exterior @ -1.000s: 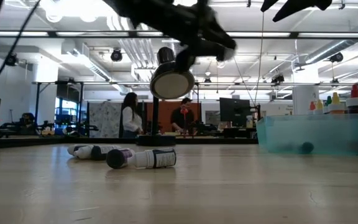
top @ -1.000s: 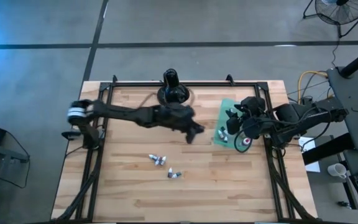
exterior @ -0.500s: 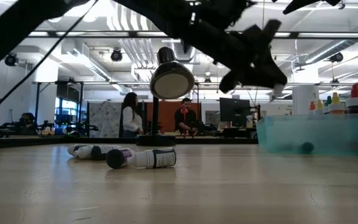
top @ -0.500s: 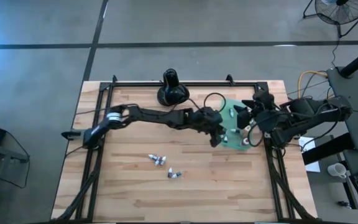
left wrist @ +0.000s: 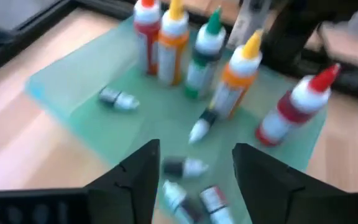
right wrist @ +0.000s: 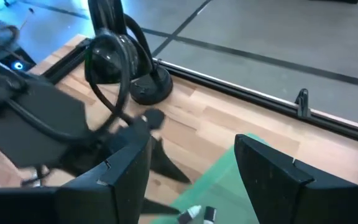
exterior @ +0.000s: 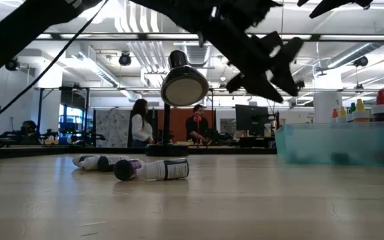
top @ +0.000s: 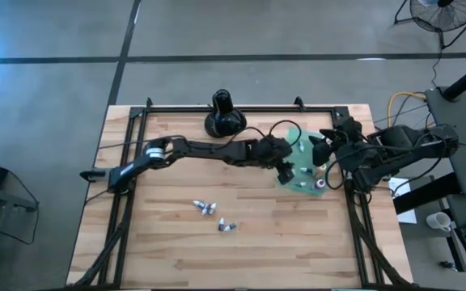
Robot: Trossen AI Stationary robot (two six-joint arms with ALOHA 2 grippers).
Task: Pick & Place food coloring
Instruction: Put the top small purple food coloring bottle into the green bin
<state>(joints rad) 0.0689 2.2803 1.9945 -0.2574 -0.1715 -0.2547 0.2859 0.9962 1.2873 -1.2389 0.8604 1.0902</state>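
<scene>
Left end effector point(top: 285, 171) has swung across to hover over the tray point(left wrist: 73, 99), fingers wide, nothing held; right end effector point(right wrist: 191, 180) waits wide.

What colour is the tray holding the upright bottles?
Teal-green tray, clearest in the left wrist view.

Five upright droppers point(left wrist: 173, 43), about five loose table vials point(top: 207, 208)
</scene>
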